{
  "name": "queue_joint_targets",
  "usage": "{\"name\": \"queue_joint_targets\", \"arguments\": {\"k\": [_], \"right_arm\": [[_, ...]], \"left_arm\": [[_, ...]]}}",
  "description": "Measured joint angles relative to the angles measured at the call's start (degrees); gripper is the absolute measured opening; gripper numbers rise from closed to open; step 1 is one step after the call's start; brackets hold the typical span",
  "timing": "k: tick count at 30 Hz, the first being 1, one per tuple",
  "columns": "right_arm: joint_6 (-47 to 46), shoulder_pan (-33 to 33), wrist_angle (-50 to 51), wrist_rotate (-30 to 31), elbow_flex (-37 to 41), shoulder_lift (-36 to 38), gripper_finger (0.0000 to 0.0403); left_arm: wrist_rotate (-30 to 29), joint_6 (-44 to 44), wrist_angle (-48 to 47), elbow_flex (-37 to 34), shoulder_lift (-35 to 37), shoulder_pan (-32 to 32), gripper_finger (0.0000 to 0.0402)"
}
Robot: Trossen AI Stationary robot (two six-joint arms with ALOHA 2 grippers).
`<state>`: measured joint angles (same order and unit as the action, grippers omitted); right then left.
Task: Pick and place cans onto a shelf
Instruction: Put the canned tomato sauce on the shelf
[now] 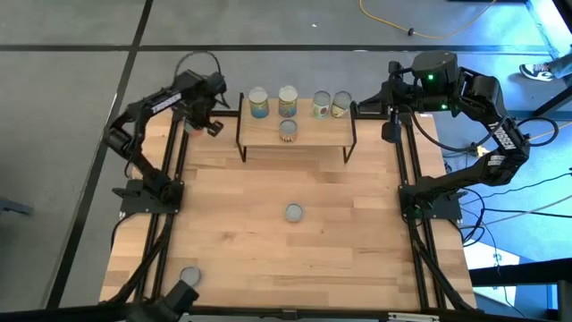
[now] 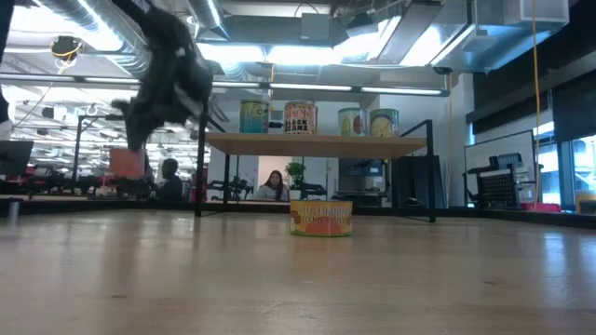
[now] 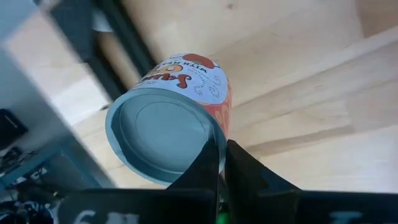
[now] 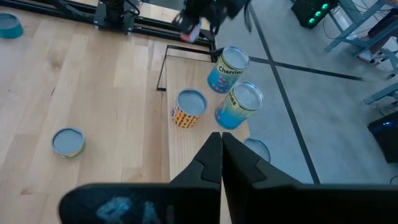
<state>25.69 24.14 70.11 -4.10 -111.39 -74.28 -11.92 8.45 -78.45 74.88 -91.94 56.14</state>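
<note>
High view: we count five cans on the shelf [image 1: 268,143]. Four stand in a row along the back at [image 1: 258,103], [image 1: 287,100], [image 1: 321,105] and [image 1: 340,105]. A fifth [image 1: 287,131] sits nearer the front edge, and it looks to be on the top plank, though we can't be fully sure of the level. In the low view four of them show along the plank.

The left gripper [image 1: 202,122] hangs just beside the shelf's left end, off the plank. In the left wrist view its fingers are clamped on the rim of a red-orange can [image 3: 168,118]. That can is tilted, its metal end towards the camera, and it is up off the tabletop [image 3: 323,93]. We judge this one is mid-carry, not yet placed.

The right gripper [image 4: 221,134] waits past the shelf's right end. Its fingers are pressed together with nothing between them.

Two cans are left on the table:
- The wide flat can [image 1: 293,212] stands upright mid-table, well apart from the shelf and in front of it in the low view.
- The corner can [image 1: 189,275] sits by the near-left corner, far from both grippers.

Progress, as we judge it, is five of eight shelved, one in hand and two to go. Free space on the plank shows mostly along the front and at the left end, so the held can probably goes there. The next picks need longer reaches back across the table.
</note>
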Motion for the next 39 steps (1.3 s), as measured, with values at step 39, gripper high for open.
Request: {"name": "queue_joint_targets", "arguments": {"k": [39], "right_arm": [[-0.11, 0.00, 0.00, 0.00, 0.02, 0.00, 0.0005]], "left_arm": [[-1.14, -9.06, -5.79, 38.85, -6.37, -39.09, 0.0003]]}}
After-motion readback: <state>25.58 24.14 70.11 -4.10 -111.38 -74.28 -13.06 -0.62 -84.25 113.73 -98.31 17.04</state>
